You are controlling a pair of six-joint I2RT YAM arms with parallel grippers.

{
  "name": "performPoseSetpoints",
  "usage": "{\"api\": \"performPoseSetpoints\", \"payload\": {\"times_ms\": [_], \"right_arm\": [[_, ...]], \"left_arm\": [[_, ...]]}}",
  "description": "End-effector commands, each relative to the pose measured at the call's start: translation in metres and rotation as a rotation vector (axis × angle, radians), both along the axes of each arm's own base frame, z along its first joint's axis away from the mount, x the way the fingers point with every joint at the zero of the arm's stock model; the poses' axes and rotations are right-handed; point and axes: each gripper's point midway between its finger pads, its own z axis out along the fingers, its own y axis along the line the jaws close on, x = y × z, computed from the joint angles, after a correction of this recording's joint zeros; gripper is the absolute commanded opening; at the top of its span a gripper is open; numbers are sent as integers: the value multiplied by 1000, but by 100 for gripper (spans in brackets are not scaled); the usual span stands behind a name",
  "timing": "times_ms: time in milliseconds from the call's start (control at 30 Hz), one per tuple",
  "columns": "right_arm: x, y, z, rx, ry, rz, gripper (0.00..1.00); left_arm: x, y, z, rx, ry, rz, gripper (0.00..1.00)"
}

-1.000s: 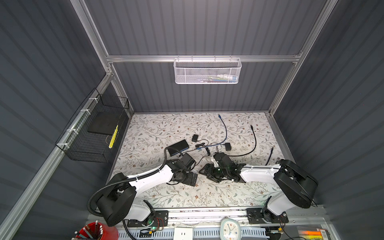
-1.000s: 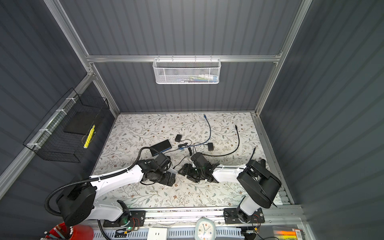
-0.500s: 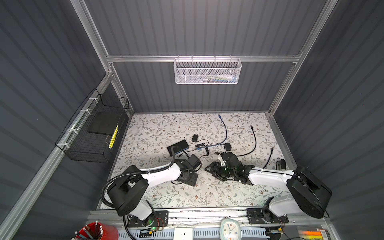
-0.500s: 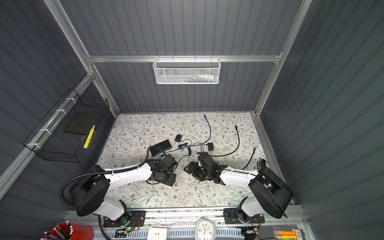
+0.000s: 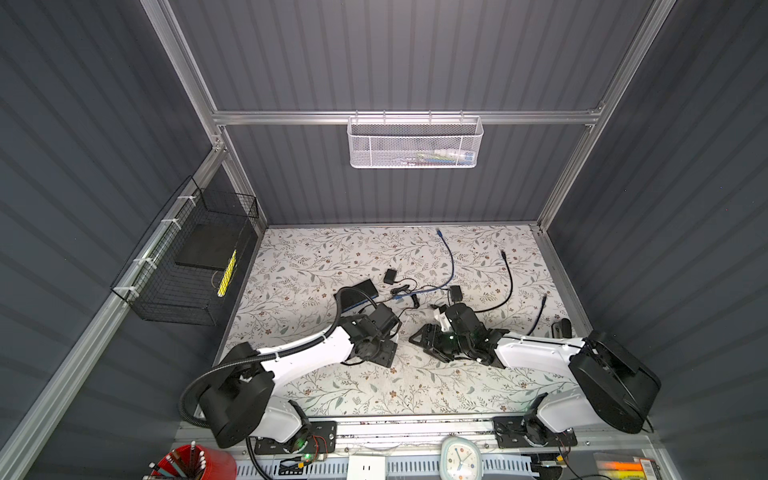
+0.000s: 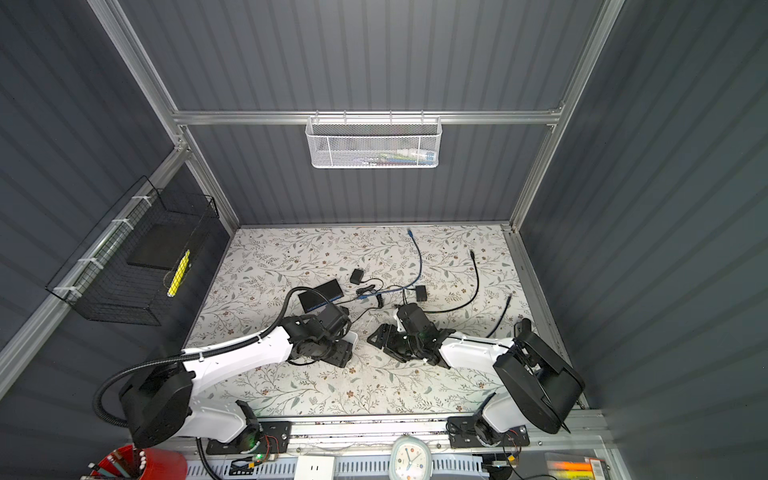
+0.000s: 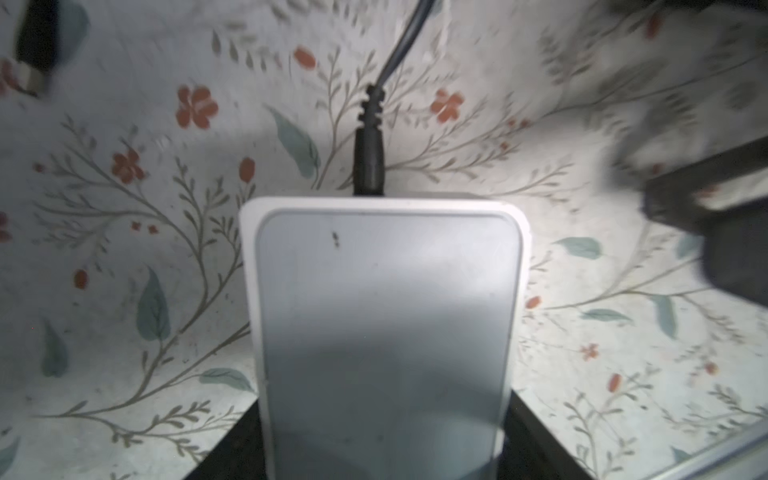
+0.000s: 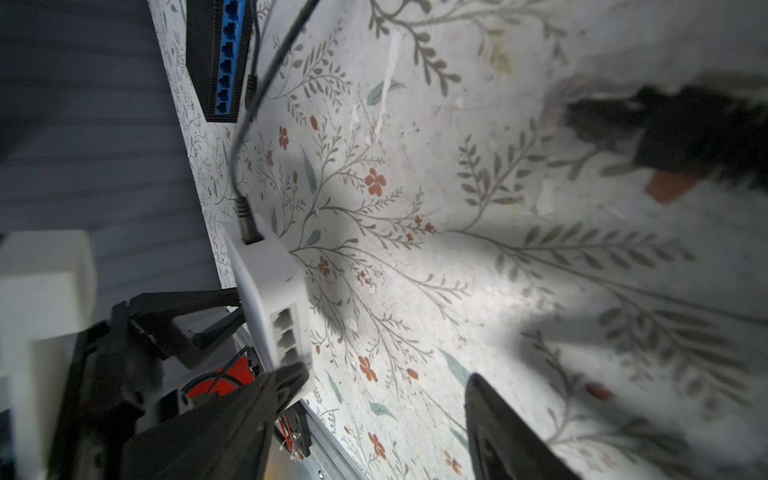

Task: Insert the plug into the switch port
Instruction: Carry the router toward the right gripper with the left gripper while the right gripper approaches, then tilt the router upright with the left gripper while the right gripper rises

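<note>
One switch (image 7: 382, 316) end cut off; plug (image 7: 369, 162) tip hidden behind it.

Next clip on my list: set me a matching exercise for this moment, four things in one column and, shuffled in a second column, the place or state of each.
Things
1. white switch
2. black switch
3. white mesh basket
4. right gripper

Places and states
A. lies on the flowered mat, blue ports showing
B. jaws apart, nothing between them
C. clamped in the left gripper
D. hangs from the rail on the back wall

Pairs: 1-C, 2-A, 3-D, 4-B
</note>
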Motion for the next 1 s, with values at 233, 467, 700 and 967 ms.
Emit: {"api": "performPoseSetpoints", "payload": {"times_ms": [233, 467, 700, 967], "right_arm": [[30, 37, 83, 186, -133, 64, 72], [30, 34, 95, 206, -160, 51, 72], [21, 22, 94, 192, -191, 46, 72], [22, 16, 74, 78, -163, 50, 71]], "left_arm": [[13, -25, 49, -93, -81, -69, 41], [15, -30, 50, -107, -85, -68, 41], [17, -29, 52, -99, -92, -63, 40], [17, -33, 65, -140, -109, -68, 40]]}}
